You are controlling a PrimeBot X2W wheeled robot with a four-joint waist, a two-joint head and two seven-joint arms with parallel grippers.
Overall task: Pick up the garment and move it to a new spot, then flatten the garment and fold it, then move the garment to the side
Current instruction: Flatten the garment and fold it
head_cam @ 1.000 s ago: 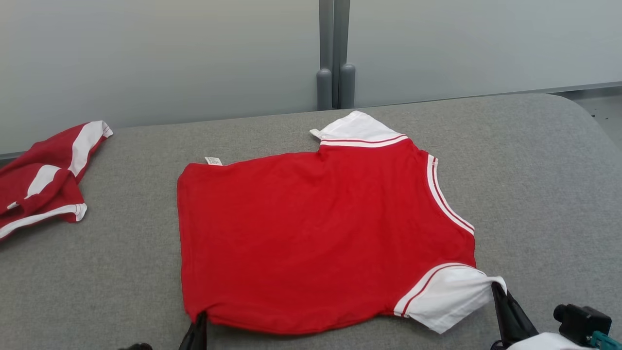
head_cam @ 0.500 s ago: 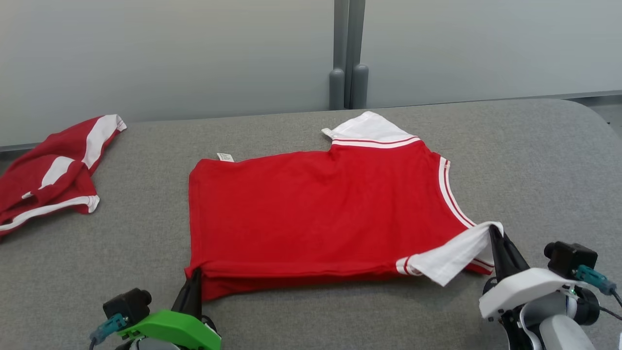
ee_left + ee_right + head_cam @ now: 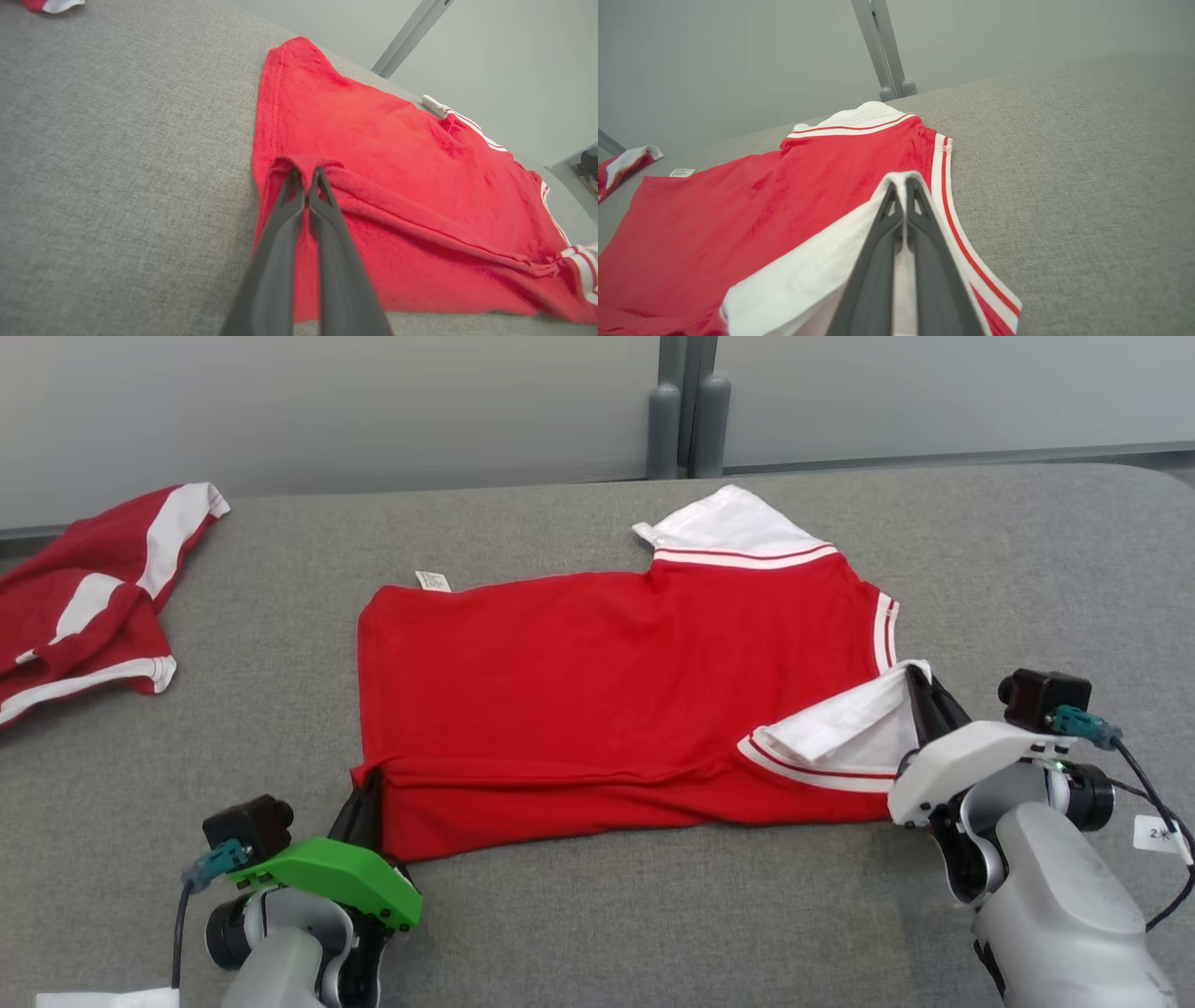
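**Position of the garment.** The red T-shirt point(image 3: 597, 691) lies at the middle of the grey padded table point(image 3: 1027, 569). It is well clear of the left and right edges. Its long axis runs left to right, parallel to the near edge, with the hem toward the robot's left and the neckline toward its right. The far sleeve point(image 3: 728, 523) points at the far edge.

**Left gripper.** The left gripper point(image 3: 372, 784) has its fingers pressed together on the near hem corner of the T-shirt. In the left wrist view the left gripper point(image 3: 306, 173) has a small roll of red cloth pinched at its tips.

**Right gripper.** The right gripper point(image 3: 915, 681) is likewise clamped, holding the white near sleeve point(image 3: 840, 728). The sleeve is turned over onto the red body. The right wrist view shows the right gripper point(image 3: 901, 185) with white cloth wrapped over its tips.

**Governing relation.** The unfolded body of the T-shirt lies ahead of both grippers, toward the far edge. Each arm holds the end on its own side, so the fold line probably runs along the long axis. A parallel, even advance of both arms appears necessary to keep that line straight.

**Markings.**
- A white care label point(image 3: 432, 581) projects from the far hem corner. Its print is too small to read.
- A white tag point(image 3: 1160, 833) on the right arm's cable carries a mark that begins with "2". The remainder is unclear.
- A second red-and-white garment point(image 3: 84, 607) lies crumpled at the left edge, well apart from the T-shirt.
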